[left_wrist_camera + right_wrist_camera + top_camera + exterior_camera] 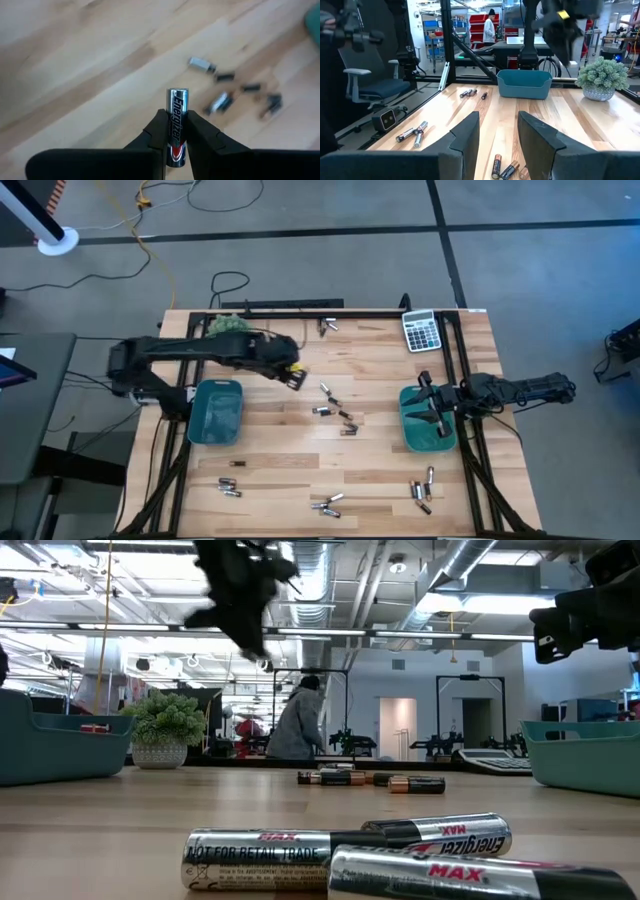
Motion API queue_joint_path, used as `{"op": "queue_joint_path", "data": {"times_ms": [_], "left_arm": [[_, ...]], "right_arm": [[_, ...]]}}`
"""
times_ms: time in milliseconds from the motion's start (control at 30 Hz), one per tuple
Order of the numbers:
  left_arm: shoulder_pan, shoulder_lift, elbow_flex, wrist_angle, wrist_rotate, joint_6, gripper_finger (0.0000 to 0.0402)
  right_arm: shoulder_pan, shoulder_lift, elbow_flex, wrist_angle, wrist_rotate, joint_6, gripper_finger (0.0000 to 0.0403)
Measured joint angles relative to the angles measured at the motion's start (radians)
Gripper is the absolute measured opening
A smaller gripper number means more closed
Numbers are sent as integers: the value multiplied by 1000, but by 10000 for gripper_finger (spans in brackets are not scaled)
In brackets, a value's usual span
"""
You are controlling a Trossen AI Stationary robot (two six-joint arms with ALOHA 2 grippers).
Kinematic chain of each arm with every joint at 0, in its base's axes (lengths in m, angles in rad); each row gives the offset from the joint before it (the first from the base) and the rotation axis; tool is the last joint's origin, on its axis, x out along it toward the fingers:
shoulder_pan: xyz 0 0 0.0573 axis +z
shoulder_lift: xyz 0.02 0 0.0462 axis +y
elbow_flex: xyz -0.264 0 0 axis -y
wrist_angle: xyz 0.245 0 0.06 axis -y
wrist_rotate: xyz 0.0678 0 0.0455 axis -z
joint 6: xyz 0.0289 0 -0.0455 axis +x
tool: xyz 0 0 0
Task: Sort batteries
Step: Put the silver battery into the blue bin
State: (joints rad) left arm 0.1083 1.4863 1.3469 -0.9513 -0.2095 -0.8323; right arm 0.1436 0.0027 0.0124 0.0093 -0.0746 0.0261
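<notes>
Left gripper (176,131): clenched on one silver-and-black battery (177,125). The cell stands lengthwise between the two fingers, its capped end projecting past the fingertips. In the high view this gripper (295,377) hangs above the table (380,350), just beside the far right corner of the left teal bin (217,412), on the side toward the table's centre.

Loose batteries, located relative to the left teal bin:
- Centre: a central cluster (335,410) lies on the wood to the bin's right, between the two bins. It is close beyond the held cell and apart from it; the left wrist view shows the same cluster (235,92) past the cell's tip.
- Near-edge groups: one small group (230,486) lies just below the bin, a second (327,504) farther right along the same edge, and a third (423,490) farther right again, near the right corner.
- Far edge: a small group lies by the table's back rail.

Right gripper (498,131): released, fingers parted and empty. It hovers over the right teal bin (426,418), across the table from the left teal bin. Whether that bin holds any cells probably cannot be settled from this angle.

A grey calculator (421,330) lies at the far right corner, and a small potted plant (167,728) at the far left.
</notes>
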Motion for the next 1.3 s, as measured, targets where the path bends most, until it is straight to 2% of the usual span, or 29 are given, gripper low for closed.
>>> {"op": "queue_joint_path", "data": {"times_ms": [200, 400, 567, 767, 867, 1033, 1200, 1300], "left_arm": [[-125, -226, -84, -155, -70, -112, 38], [-267, -484, -324, -158, -89, -355, 38], [-369, -618, -521, -161, -72, -509, 38], [-404, -666, -710, -134, 25, -547, 38], [-398, -667, -740, -75, 39, -481, 38], [-380, -643, -759, -73, 57, -422, 38], [-364, -609, -759, -75, 69, -372, 68], [-353, -579, -759, -78, 76, -316, 71]], "right_arm": [[0, 0, 0, 0, 0, 0, 152], [0, 0, 0, 0, 0, 0, 152], [0, 0, 0, 0, 0, 0, 152], [0, 0, 0, 0, 0, 0, 152], [0, 0, 0, 0, 0, 0, 152], [0, 0, 0, 0, 0, 0, 152], [0, 0, 0, 0, 0, 0, 152], [0, 0, 0, 0, 0, 0, 152]]}}
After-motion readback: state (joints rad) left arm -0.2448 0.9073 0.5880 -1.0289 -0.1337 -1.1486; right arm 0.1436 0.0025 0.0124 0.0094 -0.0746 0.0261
